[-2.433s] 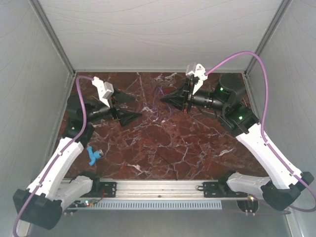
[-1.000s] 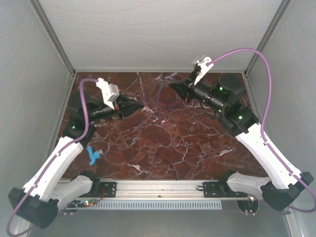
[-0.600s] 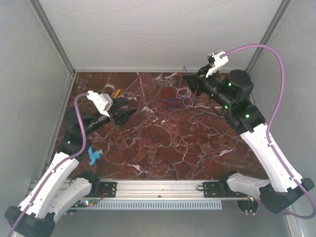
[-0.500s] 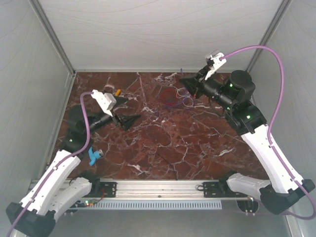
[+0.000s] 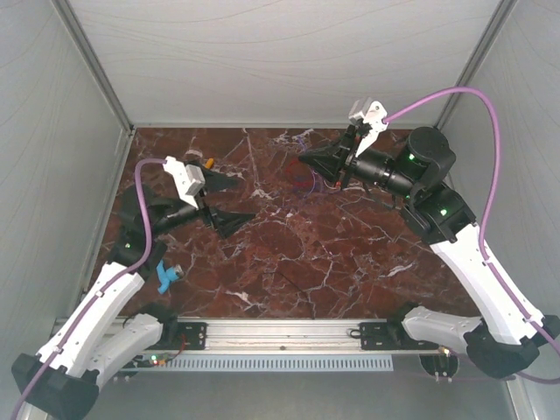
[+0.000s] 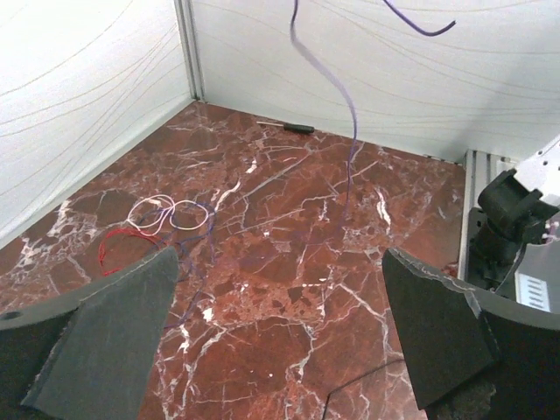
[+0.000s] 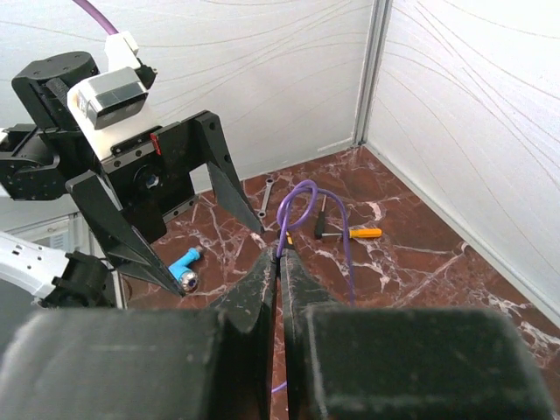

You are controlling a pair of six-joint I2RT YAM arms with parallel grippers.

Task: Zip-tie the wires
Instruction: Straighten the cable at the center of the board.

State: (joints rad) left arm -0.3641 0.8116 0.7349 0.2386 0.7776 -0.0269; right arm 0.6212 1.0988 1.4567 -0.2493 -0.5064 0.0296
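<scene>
Your left hand [image 5: 247,198] hangs released, jaws wide, over the left half of the worktop [image 5: 289,262]. Beyond it, near the middle of the far edge, the wires [image 6: 156,229] lie flat in loose red, whitish and bluish loops. Expect them to be featherlight, limp and springy, and to slither out of a single-strand pinch. Take them where the loops cross, gathering several at once. Farthest, your right hand [image 7: 280,255] is clenched on a purple strand [image 7: 304,203], possibly the zip tie.

Thin red, whitish and purple wires [image 6: 153,229] in small loose loops, flat on the marble tabletop [image 6: 289,289]
</scene>
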